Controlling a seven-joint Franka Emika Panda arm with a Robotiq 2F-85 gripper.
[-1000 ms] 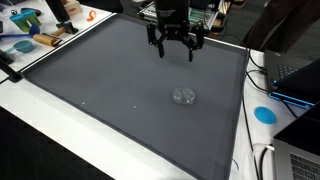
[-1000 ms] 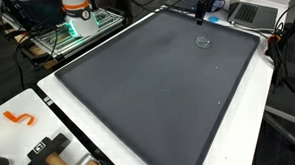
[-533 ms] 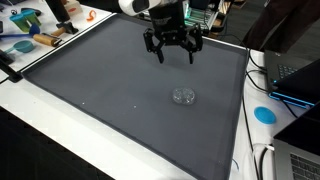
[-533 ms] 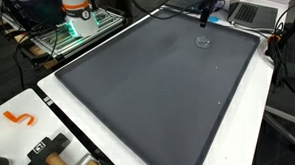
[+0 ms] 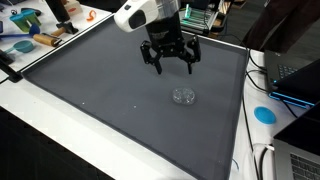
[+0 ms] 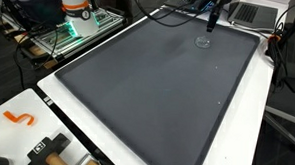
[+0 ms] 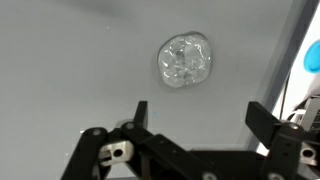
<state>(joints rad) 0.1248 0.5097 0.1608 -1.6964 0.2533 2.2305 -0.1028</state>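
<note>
The hand [image 5: 173,66] hung released, fingers [image 7: 140,112] spread wide, over the table [image 5: 90,85], apart from the small clear lump [image 7: 185,60] lying below and slightly ahead of it. Reaching it well likely meant bringing both fingers either side before lowering straight.

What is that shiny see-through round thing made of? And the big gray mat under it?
The see-through round thing looks like clear plastic, or maybe glass. The gray shows through it, and its bumpy surface throws bright glints. The big gray mat looks like soft rubber or foam with a dull finish: it is flat and has only a faint sheen.
</note>
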